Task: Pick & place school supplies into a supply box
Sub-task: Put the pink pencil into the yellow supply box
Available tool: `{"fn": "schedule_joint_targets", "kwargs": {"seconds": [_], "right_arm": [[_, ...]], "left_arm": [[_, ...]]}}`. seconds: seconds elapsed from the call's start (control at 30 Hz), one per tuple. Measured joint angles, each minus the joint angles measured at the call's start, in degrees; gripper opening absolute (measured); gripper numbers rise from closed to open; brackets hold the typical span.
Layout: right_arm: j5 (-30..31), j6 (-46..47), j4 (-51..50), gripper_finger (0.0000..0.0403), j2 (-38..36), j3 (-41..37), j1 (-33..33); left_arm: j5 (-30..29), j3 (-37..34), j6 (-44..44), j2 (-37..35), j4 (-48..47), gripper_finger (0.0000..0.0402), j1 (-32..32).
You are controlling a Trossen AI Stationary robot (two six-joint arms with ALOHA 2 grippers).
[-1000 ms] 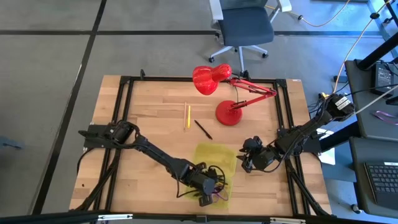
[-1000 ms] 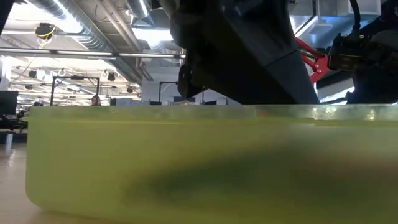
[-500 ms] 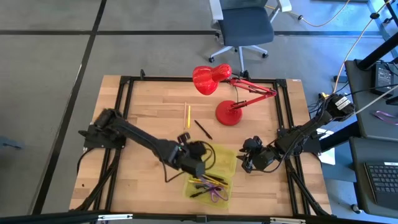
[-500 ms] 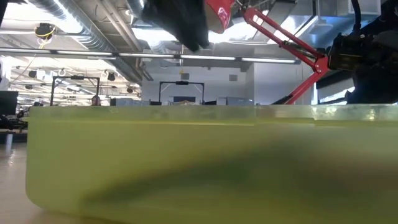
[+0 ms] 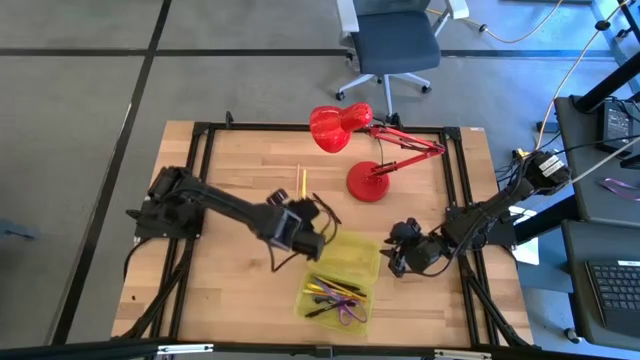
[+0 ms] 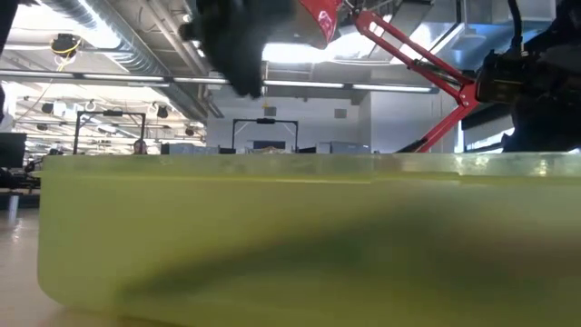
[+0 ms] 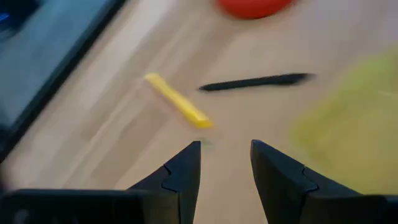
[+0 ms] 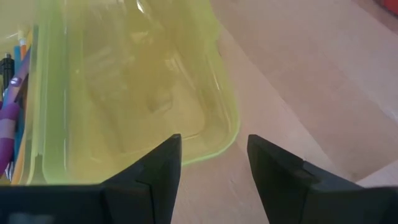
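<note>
The yellow-green supply box (image 5: 340, 272) lies open in two halves near the table's near edge. Several pens and pencils (image 5: 333, 291) and purple-handled scissors (image 5: 346, 313) lie in its near half; the far half (image 8: 137, 81) holds nothing. A yellow pencil (image 7: 177, 101) and a black pen (image 7: 255, 81) lie on the wood beyond the box, with a thin pencil (image 5: 297, 178) beside them. My left gripper (image 7: 225, 165) is open and hovers above the table just short of the yellow pencil and black pen, at the box's far-left corner. My right gripper (image 8: 214, 162) is open beside the box's right edge.
A red desk lamp stands on its round base (image 5: 367, 183) right of the loose pen, its head (image 5: 340, 127) over the far edge. In the low view the box wall (image 6: 290, 236) fills the foreground. Bare wood lies left of the box. An office chair (image 5: 395, 40) stands beyond the table.
My left gripper has risen out of the box's near half and moved toward the far edge and somewhat left, ending over the wood near the yellow pencil and black pen. The pens, pencils and scissors in the box, covered before, now show.
</note>
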Motion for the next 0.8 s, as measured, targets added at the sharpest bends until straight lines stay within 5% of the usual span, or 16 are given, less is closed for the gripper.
{"fn": "schedule_joint_targets", "kwargs": {"seconds": [0.2,0.47,0.8], "right_arm": [[-4.62,-0.27,-0.05,0.0188,0.0,-0.02,-2.02],[-5.46,-1.72,-0.31,0.0188,0.0,-0.01,-2.13],[-5.49,-1.75,-0.52,0.0188,0.0,-0.02,-2.13]], "left_arm": [[-3.09,-8.92,-4.36,-0.01,3.79,0.013,4.55],[4.28,-22.68,-4.31,-0.36,21.53,0.0117,7.63],[-0.39,-27.33,-8.04,-0.36,30.16,0.0114,8.93]]}}
